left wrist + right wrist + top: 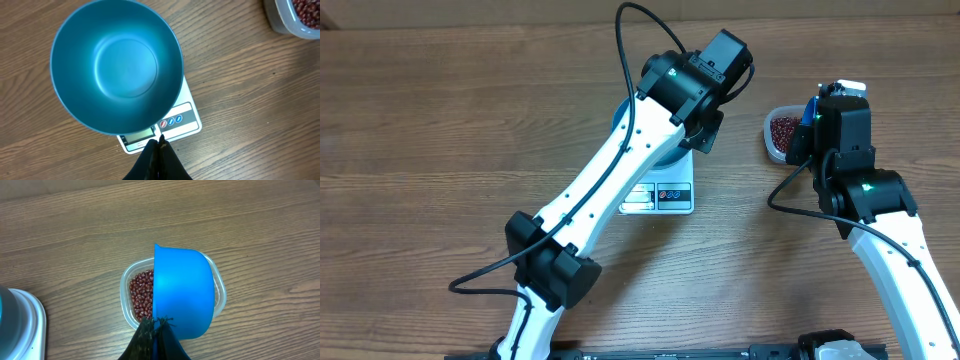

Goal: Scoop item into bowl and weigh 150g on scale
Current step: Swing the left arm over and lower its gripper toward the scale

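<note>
lying beneath right claw (scoop): beans

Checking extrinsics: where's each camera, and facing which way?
Overhead: fixed above the table, facing straight down; left arm, right arm, scale, and tub of beans show.
Left wrist: on the left arm, facing down at the empty bowl on the scale; shut left hand at bottom edge.
Right wrist: on the right arm, facing down at the tub; right hand, shut on the scoop, at bottom.
Shared: both wrist views catch scale and tub.
</note>
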Available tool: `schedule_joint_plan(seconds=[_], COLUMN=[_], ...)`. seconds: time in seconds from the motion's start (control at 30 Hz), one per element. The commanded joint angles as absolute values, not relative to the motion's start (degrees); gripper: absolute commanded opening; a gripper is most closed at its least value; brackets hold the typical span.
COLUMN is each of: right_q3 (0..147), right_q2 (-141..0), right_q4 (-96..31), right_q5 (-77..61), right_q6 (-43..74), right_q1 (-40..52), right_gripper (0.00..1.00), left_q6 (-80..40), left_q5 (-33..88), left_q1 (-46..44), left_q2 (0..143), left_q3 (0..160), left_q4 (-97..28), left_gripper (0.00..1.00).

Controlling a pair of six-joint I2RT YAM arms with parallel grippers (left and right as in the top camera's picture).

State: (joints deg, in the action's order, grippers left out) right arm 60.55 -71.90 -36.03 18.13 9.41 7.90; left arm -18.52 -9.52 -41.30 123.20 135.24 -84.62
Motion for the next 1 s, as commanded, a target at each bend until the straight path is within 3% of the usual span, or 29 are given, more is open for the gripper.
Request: schedule_joint_plan(seconds=[0.0,0.97], right_q3=[62.3,62.3], right_q2=[-71.8,-71.8], right_q4=[-35.7,-35.5], right_q5=[17.9,17.9], right_q6=[10.0,10.2], right_q1=[7.7,7.7], right_gripper=[0.04,0.04], left_q6=[-19.8,-23.4], left_q5=[-11.0,-15.9], left_q1=[-42.3,-44.3], left_q2=[120.0,117.3], left_q3=[134.6,132.3], left_q4=[-84.5,-87.8], left_gripper=[0.05,0.05])
